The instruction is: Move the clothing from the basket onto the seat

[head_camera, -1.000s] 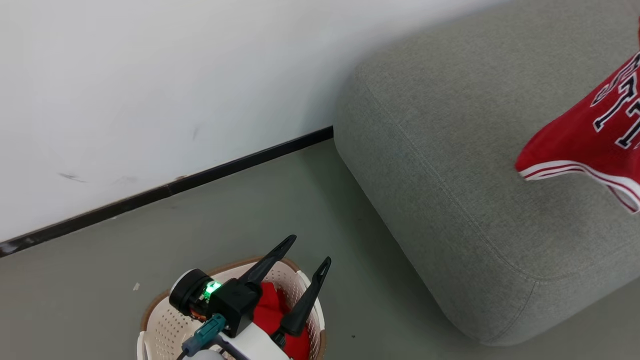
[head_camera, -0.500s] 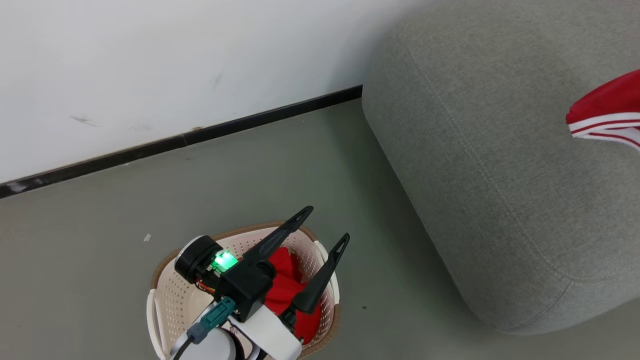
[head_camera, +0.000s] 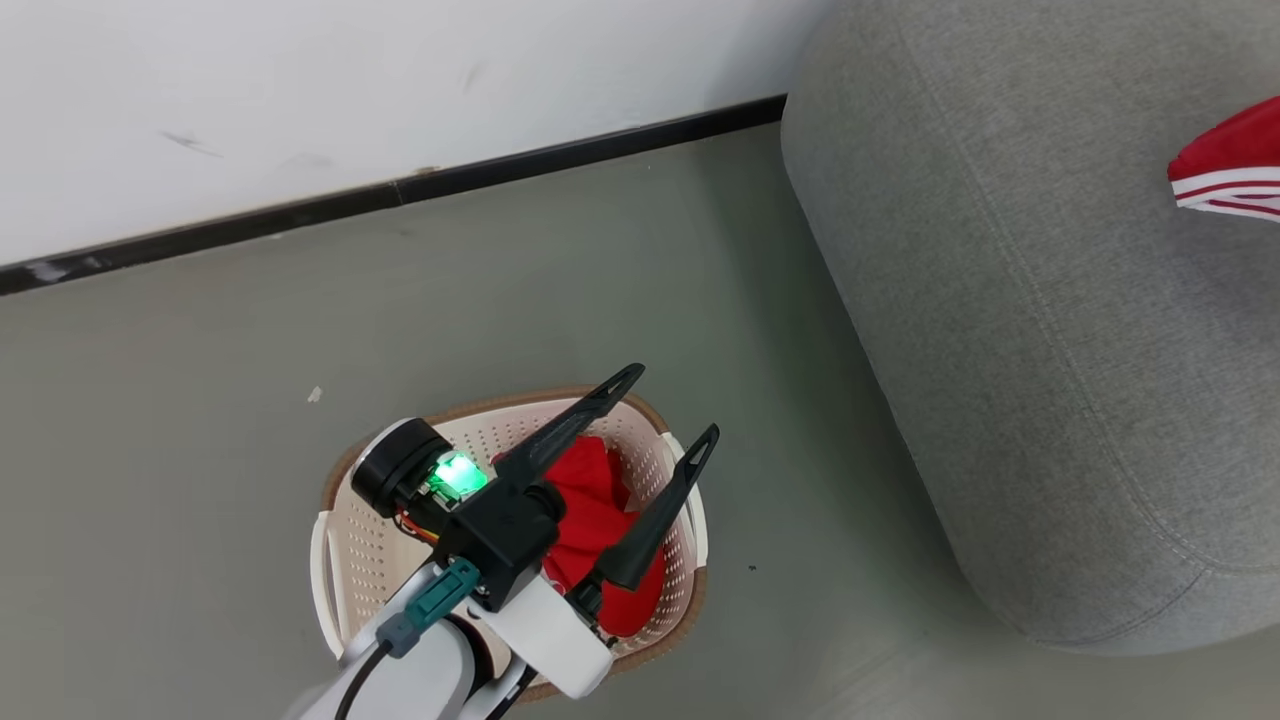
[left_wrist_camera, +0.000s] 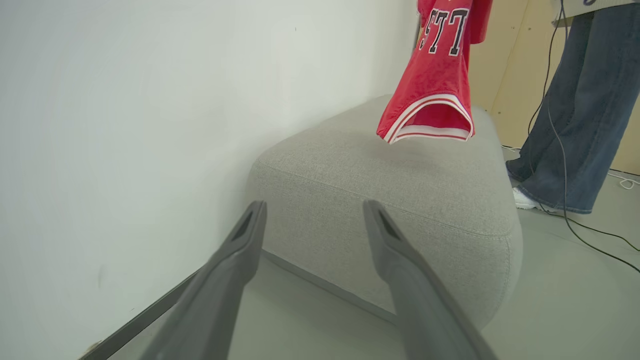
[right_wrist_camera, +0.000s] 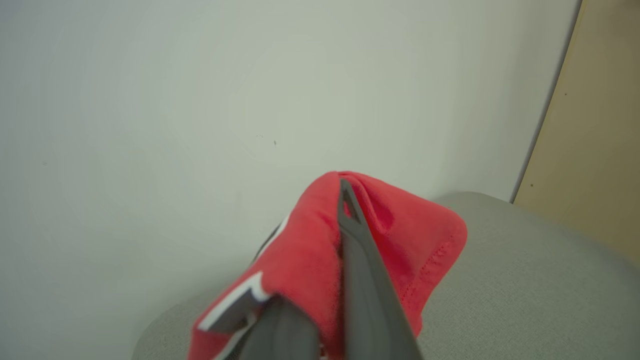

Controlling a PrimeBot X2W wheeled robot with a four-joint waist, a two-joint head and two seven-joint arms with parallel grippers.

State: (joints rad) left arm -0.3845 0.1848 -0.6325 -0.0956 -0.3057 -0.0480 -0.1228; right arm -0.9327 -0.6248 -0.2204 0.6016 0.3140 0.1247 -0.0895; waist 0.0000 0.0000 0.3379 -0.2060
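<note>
Head: my left gripper (head_camera: 673,400) spread, empty, over basket (head_camera: 370,560); one garment (head_camera: 590,490) inside.
Left wrist: jersey (left_wrist_camera: 435,85) hangs above seat (left_wrist_camera: 400,185).
Right wrist: right gripper (right_wrist_camera: 345,196) clenched on jersey.
Placing step, I judge; next I lower, let go.

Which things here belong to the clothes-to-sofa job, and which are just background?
Job: red jersey hanging from the shut right gripper; second red garment in the basket; grey seat; open left gripper over the basket.
Background: person's legs; floor scrap; baseboard.
</note>
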